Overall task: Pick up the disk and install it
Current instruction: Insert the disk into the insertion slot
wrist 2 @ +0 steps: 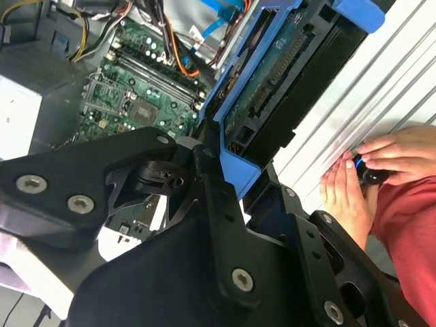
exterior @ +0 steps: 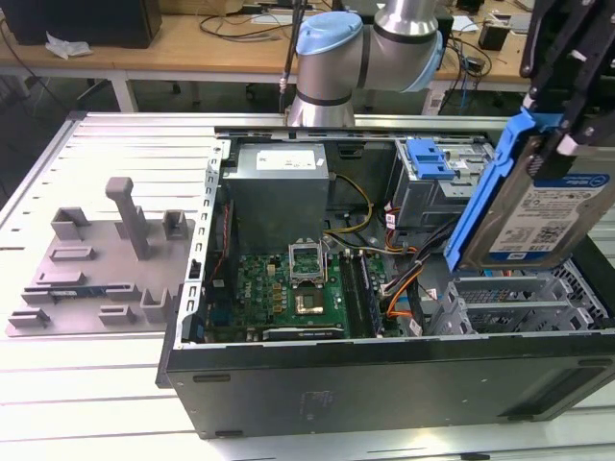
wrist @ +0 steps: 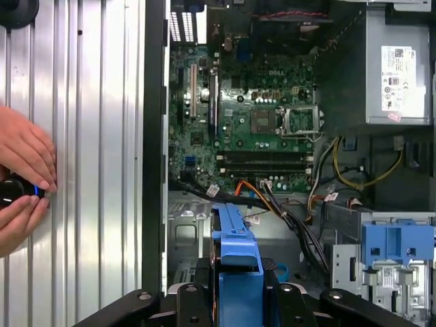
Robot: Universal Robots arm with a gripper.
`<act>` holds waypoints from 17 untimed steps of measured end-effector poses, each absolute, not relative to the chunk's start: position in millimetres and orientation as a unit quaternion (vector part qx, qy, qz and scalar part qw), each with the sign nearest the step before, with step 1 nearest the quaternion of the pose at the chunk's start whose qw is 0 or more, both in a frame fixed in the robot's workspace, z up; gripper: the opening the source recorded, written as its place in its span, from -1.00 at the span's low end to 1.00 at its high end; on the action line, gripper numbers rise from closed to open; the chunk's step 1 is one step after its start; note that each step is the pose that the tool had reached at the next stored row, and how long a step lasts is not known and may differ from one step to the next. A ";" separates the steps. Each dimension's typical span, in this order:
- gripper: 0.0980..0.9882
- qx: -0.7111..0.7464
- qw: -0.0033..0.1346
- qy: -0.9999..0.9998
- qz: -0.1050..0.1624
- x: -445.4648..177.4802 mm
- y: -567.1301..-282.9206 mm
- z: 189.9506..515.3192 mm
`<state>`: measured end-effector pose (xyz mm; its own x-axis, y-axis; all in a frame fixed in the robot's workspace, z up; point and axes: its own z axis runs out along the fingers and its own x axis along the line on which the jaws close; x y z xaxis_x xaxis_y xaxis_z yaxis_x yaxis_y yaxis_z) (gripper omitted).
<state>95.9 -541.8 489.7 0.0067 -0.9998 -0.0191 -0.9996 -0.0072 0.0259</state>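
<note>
The disk (exterior: 543, 213), a silver hard drive with a blue-and-white label and blue carrier rails, hangs tilted on edge above the grey drive cage (exterior: 514, 300) at the exterior view's right. My black gripper (exterior: 565, 130) is shut on its upper end. In the second wrist view the gripper (wrist 2: 235, 170) clamps the blue rail, with the disk (wrist 2: 286, 75) reaching out past the fingers over the open computer case. In the first wrist view the blue rail (wrist: 235, 248) rises from between the fingers (wrist: 272, 276), above the empty cage bay (wrist: 187, 231).
The open computer case (exterior: 384, 375) holds a motherboard (exterior: 298, 288), a power supply (exterior: 279, 163), loose cables and a blue latch (exterior: 430, 158) on the cage. A grey fixture plate (exterior: 96, 259) lies at the exterior view's left. A person's hands (wrist 2: 368, 170) rest on the ribbed table beside the case.
</note>
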 end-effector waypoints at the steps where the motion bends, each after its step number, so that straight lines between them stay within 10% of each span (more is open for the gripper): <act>1: -0.39 0.709 0.002 -0.705 -0.016 99.9 -541.9 489.6; 17: -0.39 0.709 0.002 -0.705 -0.016 112.7 -542.1 487.8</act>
